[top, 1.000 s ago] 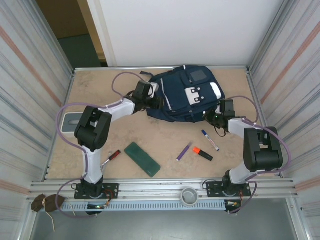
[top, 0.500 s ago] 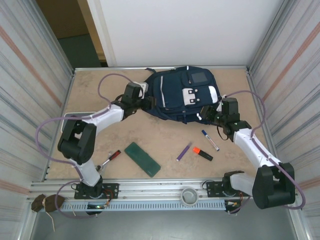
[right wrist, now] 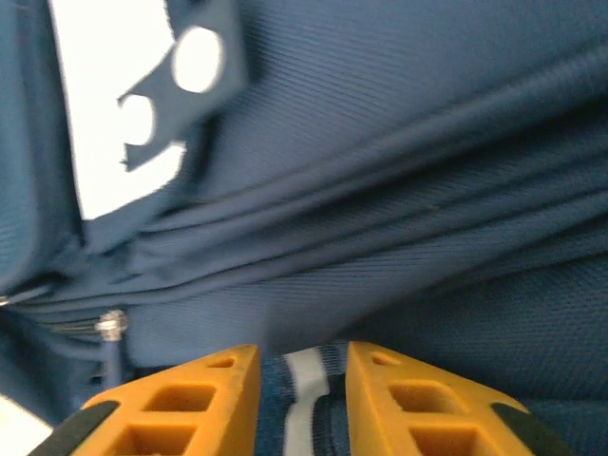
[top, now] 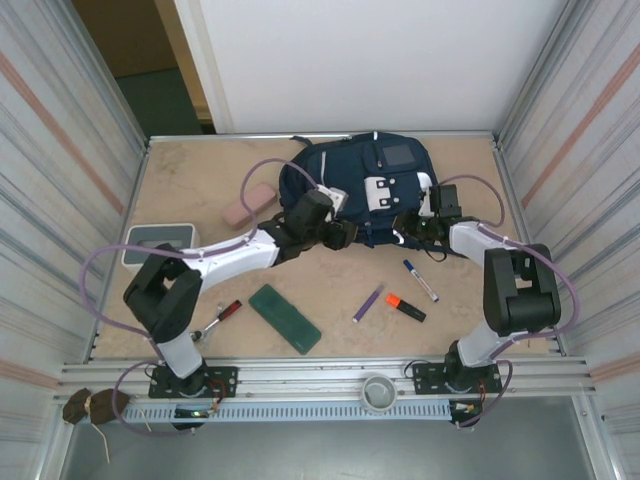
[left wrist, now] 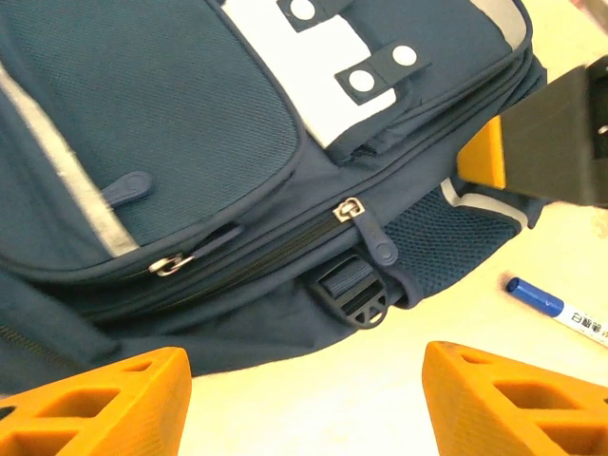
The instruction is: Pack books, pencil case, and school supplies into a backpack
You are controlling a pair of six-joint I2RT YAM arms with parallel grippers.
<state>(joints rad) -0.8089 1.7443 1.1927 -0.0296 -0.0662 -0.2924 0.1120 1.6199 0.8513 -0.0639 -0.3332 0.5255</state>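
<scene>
Now the backpack (top: pixel 352 178) lies top to the left; left gripper (left wrist: pixel 306 394) gapes empty, right gripper (right wrist: pixel 304 378) pinches it.

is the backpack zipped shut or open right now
Shut, as far as shown: the backpack zipper runs closed up to its pull, with no gap showing the inside.

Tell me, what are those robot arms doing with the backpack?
Both arms are at the near edge of the navy backpack. The left gripper hangs open by a zipper pull; the right gripper seems to pinch its fabric. The purple pen, orange highlighter, white marker and green pencil case lie unpacked on the table.
</scene>
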